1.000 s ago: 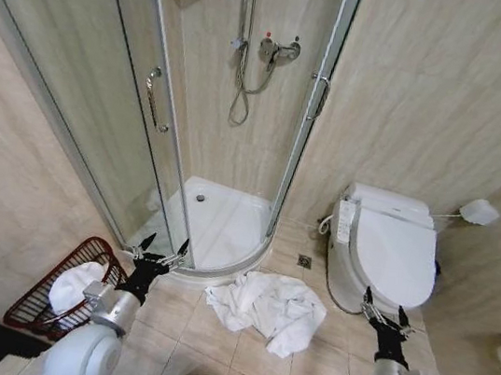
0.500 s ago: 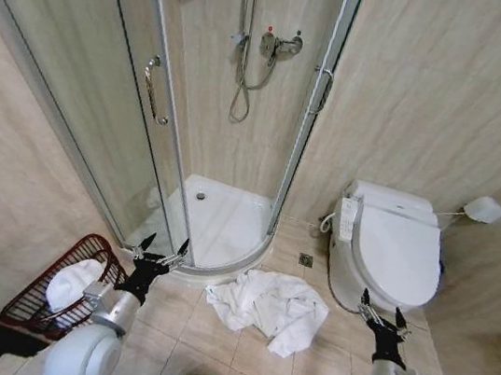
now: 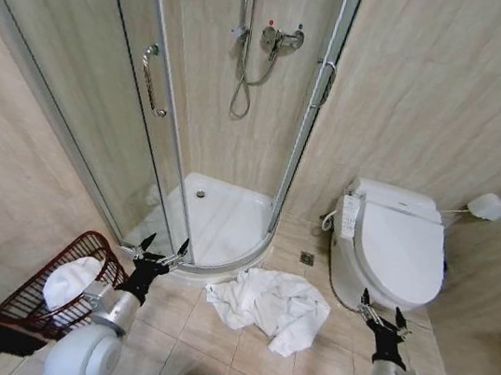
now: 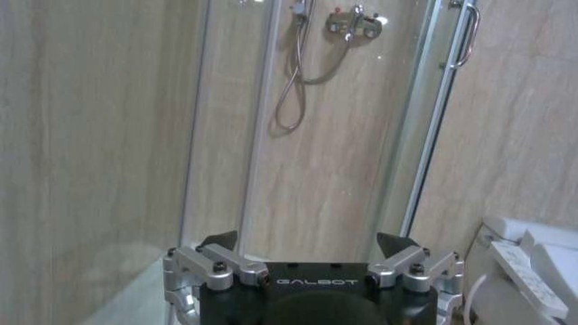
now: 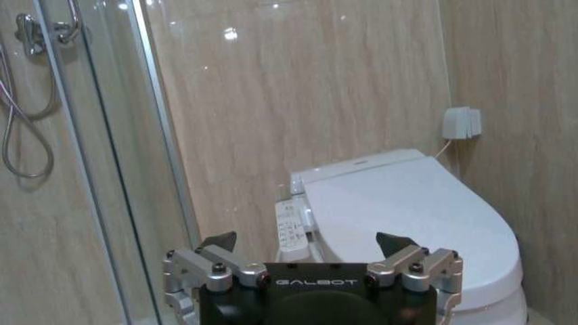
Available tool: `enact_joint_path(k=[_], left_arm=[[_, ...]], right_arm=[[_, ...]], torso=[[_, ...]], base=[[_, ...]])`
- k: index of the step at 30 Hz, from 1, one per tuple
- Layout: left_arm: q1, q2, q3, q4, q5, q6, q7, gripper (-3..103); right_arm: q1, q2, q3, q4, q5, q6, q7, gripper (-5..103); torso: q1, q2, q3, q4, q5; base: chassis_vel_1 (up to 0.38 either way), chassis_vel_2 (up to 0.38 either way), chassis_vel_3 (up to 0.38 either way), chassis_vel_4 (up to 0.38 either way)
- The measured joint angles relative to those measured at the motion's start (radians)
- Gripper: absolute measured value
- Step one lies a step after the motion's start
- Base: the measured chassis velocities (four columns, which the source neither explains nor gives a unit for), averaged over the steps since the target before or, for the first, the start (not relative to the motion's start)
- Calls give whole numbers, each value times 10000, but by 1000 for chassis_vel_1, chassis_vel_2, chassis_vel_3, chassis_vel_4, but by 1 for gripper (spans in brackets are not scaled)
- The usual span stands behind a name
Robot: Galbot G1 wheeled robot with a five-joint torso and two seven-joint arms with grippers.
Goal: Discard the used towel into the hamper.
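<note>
Two grippers, left (image 3: pixel 163 248) and right (image 3: pixel 378 313), hang spread and empty before us. We see a towel (image 3: pixel 272 308) crumpled on the floor, the hamper (image 3: pixel 50 294) well left of it.

A: Where's the crumpled white cloth towel (image 3: pixel 268 307)?

B: Spread in a loose heap on the beige tiled floor, near the curved shower base's rim, with the toilet to its right.

A: And the round reddish-brown open-weave wire hamper (image 3: pixel 18 304)?

B: Well to the towel's left, against the wall, standing upright. A second bunched white towel (image 3: pixel 70 280) already lies inside it.
</note>
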Motion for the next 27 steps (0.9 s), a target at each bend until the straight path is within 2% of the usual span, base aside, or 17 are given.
enact_joint_path(k=[5,11,15,19,27], left_arm=[[0,0,0,0,0,0,0,100],[0,-1,0,0,0,0,0,100],[0,0,0,1,0,0,0,100],[0,0,0,0,0,0,0,100],[0,0,0,0,0,0,0,100]], right_arm=[[-3,45,-26,50,-80,29,-47,100],[34,288,-333,909,-377,-182,-188,100],[186,747,-1092,2244,-1787,-646,16,100],[-95,1143,-1452,2762,-3043,-552,127,100],[-1263,1726,-1847,3286,-3767,262,166,100]], torso=[[-95,-214,-119,0,0],[-190,-433,-240,1,-1],[-287,-670,-383,3,-5],[-359,-839,-479,1,-1],[-517,-1207,-690,-1,-1]], base=[[0,0,0,0],[0,0,0,0],[0,0,0,0],[0,0,0,0],[0,0,0,0]])
